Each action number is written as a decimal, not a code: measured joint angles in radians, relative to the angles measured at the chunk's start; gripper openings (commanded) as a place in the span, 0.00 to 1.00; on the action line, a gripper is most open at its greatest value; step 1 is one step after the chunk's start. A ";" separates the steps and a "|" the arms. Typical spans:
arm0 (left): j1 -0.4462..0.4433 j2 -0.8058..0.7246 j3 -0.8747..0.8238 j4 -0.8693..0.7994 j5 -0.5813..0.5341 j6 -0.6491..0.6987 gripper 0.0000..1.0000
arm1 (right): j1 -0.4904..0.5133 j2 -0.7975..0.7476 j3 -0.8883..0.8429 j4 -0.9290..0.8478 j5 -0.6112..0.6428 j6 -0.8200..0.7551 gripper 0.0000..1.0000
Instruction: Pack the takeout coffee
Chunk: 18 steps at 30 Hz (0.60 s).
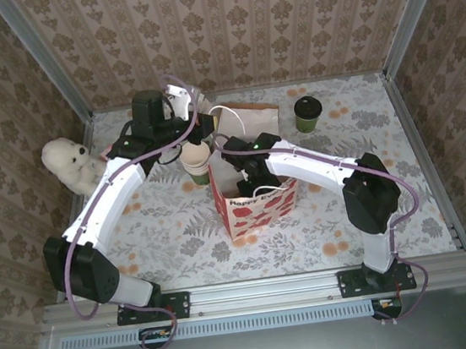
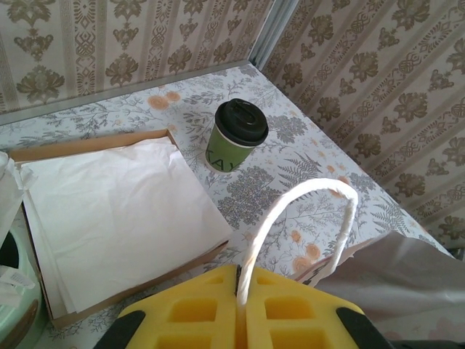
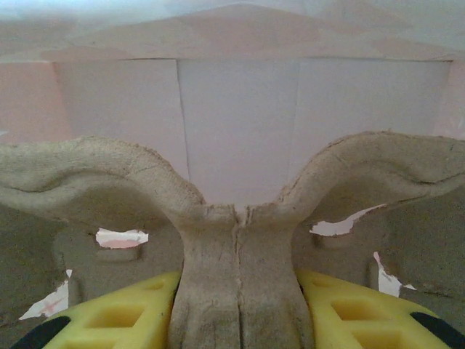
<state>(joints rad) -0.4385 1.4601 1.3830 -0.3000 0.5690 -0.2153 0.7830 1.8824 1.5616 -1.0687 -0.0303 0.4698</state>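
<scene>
Bag (image 1: 258,207) reading "Happy E", takeout coffee (image 1: 308,112) apart

Pale green pot (image 2: 14,291) cut by left edge, bag (image 2: 392,283) cropped at corner, pulp carrier (image 3: 236,240) blurred close.

Left arm (image 1: 112,193): base to the near left of the bag (image 1: 259,210), white link rising toward the bag's far-left side, dark wrist turned right above the bag's far edge. Left end effector (image 2: 238,280): yellow fingers (image 2: 218,291) pressed together, pinching the bag's white cord handle (image 2: 309,193). Right arm (image 1: 308,165): base to the near right of the bag, dark elbow raised, forearm reaching left to the bag's mouth, wrist tipped down into it. Right end effector (image 3: 236,283): inside the bag, yellow fingers (image 3: 145,298) clamped on either side of the centre ridge of a pulp carrier (image 3: 109,174).
</scene>
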 measured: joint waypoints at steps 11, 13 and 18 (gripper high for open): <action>0.000 0.000 -0.004 0.031 0.084 -0.001 0.11 | -0.001 0.020 -0.105 0.123 0.031 0.023 0.51; 0.000 0.000 -0.009 0.045 0.100 0.000 0.12 | -0.001 0.025 -0.127 0.155 0.045 0.032 0.54; 0.000 0.000 -0.043 0.101 0.129 -0.002 0.12 | -0.001 0.039 -0.179 0.222 0.079 0.051 0.68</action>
<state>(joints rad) -0.4385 1.4597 1.3399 -0.1993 0.6975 -0.2169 0.7822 1.9217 1.3823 -0.8463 0.0483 0.5209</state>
